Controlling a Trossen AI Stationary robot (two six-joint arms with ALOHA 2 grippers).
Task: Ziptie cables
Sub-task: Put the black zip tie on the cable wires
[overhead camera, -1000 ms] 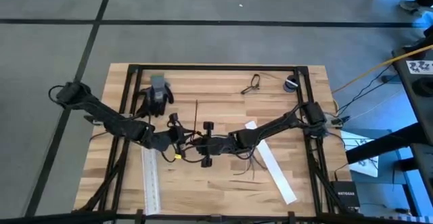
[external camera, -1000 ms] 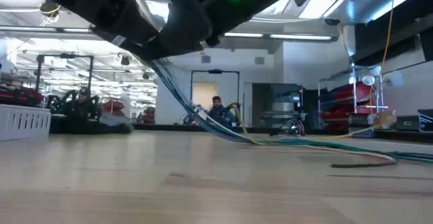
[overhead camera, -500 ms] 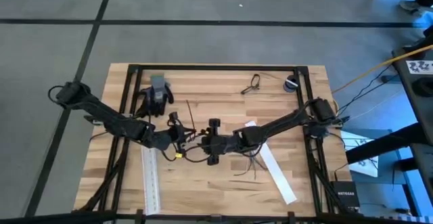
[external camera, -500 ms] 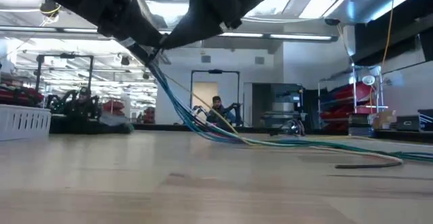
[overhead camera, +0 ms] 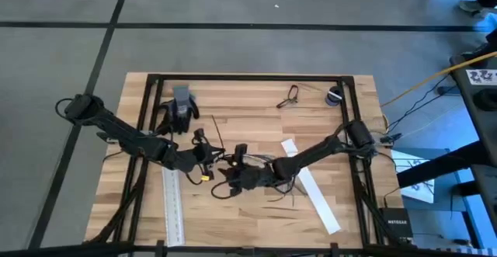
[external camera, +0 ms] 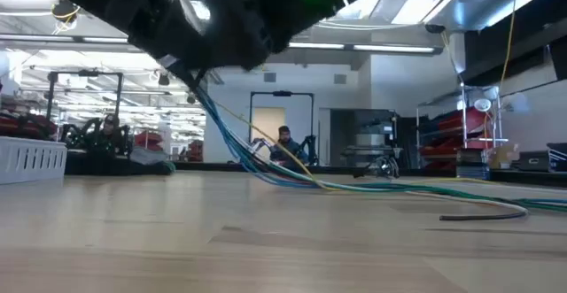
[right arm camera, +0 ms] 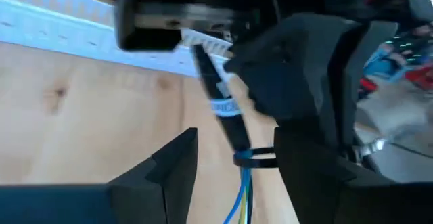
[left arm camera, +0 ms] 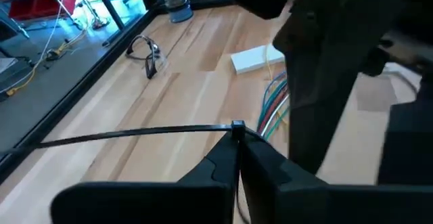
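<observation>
The cables [external camera: 266, 165] are a bunch of thin coloured and dark wires. One end is lifted at the table's middle, and the rest trails right along the wood [overhead camera: 286, 182]. My left gripper [overhead camera: 208, 158] is shut on the zip tie at the lifted end. A black zip tie circles the bunch there; its head [left arm camera: 237, 126] sits just past the fingertips and its tail [overhead camera: 217, 133] points toward the far edge. My right gripper [right arm camera: 237, 136] is open, with a finger on either side of the bunch, close to the zip tie's band [right arm camera: 256, 158]. My left gripper [left arm camera: 237, 153] pinches the zip tie at the cables' black-sleeved end [right arm camera: 216, 85] between its two fingers, reaching in about level from the table's left. That end is held above the table; the wires slope down from it and lie on the wood [external camera: 399, 187].
Two long flat white strips lie on the table, one near the left front [overhead camera: 172, 206] and one at the right [overhead camera: 312, 185]. Dark gloves [overhead camera: 177, 109], glasses [overhead camera: 289, 95] and a small roll [overhead camera: 334, 95] lie near the far edge. A black frame [overhead camera: 248, 77] borders the table.
My right gripper has drawn back a little to the right. It has then moved left and toward the near edge, turning about, and its fingers now straddle the cables. The zip tie's tail has tipped from straight to slanting left.
</observation>
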